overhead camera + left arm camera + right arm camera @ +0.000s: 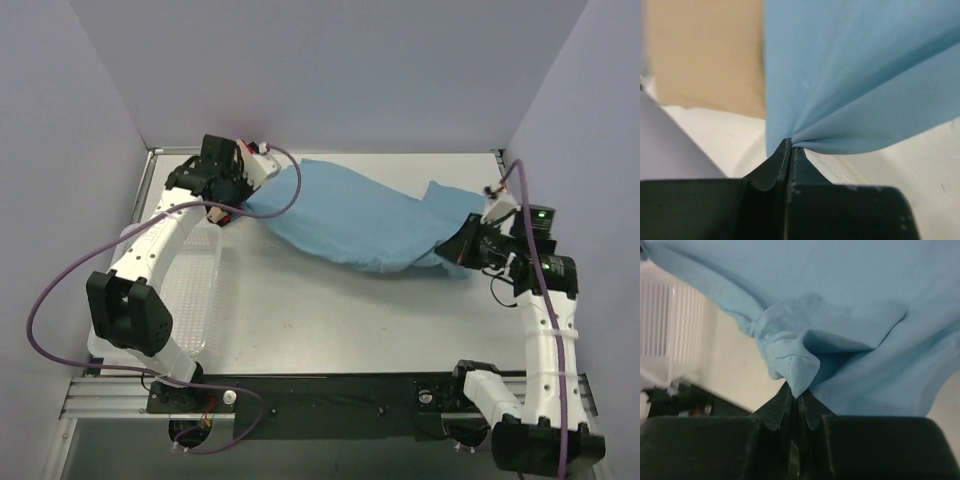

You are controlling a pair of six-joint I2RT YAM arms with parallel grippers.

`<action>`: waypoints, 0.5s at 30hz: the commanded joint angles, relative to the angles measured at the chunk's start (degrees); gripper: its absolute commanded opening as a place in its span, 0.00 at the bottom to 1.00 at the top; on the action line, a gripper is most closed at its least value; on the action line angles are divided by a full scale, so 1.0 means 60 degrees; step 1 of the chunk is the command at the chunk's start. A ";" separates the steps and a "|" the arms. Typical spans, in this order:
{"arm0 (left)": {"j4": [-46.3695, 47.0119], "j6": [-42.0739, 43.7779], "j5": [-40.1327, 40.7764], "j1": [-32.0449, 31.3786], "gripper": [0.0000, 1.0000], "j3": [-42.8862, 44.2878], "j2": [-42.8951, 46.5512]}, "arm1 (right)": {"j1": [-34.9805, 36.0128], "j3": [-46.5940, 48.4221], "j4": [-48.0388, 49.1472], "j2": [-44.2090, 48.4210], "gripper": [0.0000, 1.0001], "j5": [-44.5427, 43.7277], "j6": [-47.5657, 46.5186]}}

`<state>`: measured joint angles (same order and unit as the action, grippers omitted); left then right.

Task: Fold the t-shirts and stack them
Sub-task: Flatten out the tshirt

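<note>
A light blue t-shirt (350, 215) hangs stretched between my two grippers above the table, sagging in the middle. My left gripper (240, 207) is shut on its left end, and in the left wrist view the cloth (855, 75) fans out from the pinched tips (791, 145). My right gripper (447, 250) is shut on the right end. The right wrist view shows a stitched corner of the shirt (840, 290) bunched between the closed tips (797, 392). A tan cloth patch (705, 50) lies behind the blue shirt in the left wrist view. No lettering shows on the shirt.
A white plastic mesh basket (190, 290) stands on the table's left side under the left arm, and it shows in the right wrist view (670, 320). Walls close the table at the left, back and right. The black rail (330, 395) runs along the near edge.
</note>
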<state>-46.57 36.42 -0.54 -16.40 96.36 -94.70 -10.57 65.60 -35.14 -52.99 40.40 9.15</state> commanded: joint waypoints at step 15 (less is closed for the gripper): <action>-0.0968 0.0184 -0.0277 -0.0489 0.00 -0.5776 0.2510 | 0.2655 -0.3954 -0.5144 0.0292 0.63 -0.3531 0.4203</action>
<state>-50.70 36.67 -1.26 -18.94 60.77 -82.78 5.02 33.45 -57.08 -51.18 32.42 30.74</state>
